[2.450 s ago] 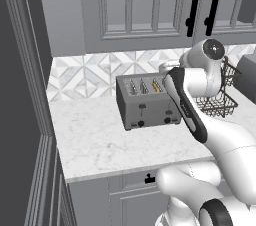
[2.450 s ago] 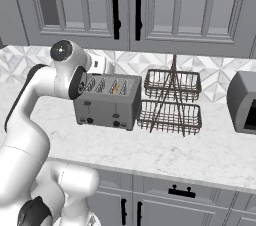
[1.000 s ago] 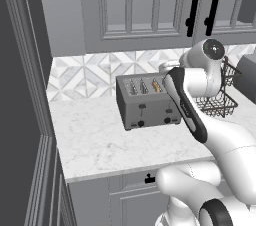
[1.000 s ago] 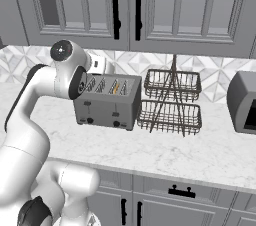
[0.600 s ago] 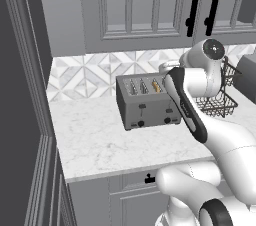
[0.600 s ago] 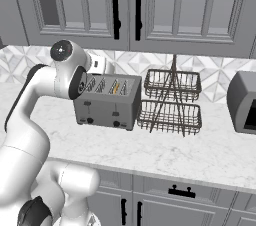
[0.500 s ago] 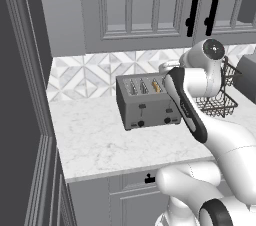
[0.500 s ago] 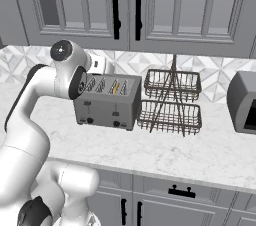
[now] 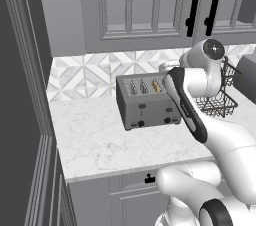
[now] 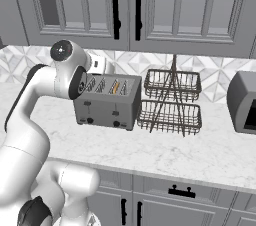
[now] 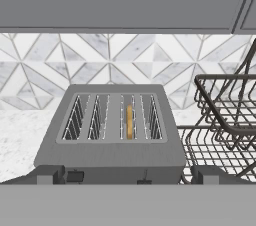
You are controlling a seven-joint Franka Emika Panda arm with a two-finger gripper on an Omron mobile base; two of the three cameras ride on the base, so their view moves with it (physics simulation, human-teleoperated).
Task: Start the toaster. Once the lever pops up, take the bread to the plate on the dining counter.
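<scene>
The toaster (image 9: pixel 147 101) stands on the marble kitchen counter (image 9: pixel 100 140) close to the diamond-tiled backsplash (image 9: pixel 85 77). Its long axis runs along the wall, and its lever-and-knob front faces out toward the counter's edge. The four top slots run front to back. The bread (image 11: pixel 129 121) sits edge-up in the third slot from the toaster's left as seen from its front, its thin golden edge lined up with the slot, front to back. No writing or brand can be read on the toaster or anything near it.

Just beside the toaster's right end stands a two-tier black wire basket (image 10: pixel 171 102), and beyond that a grey microwave (image 10: pixel 243 102). Grey cabinets with black handles (image 10: pixel 125 5) hang above the toaster.

The gripper (image 11: pixel 127 175) hovers above the toaster's front edge with its two fingertips (image 11: pixel 49 174) spread wide apart and nothing between them. The robot's white forearm crosses in front of the toaster's right end in the left base view.
</scene>
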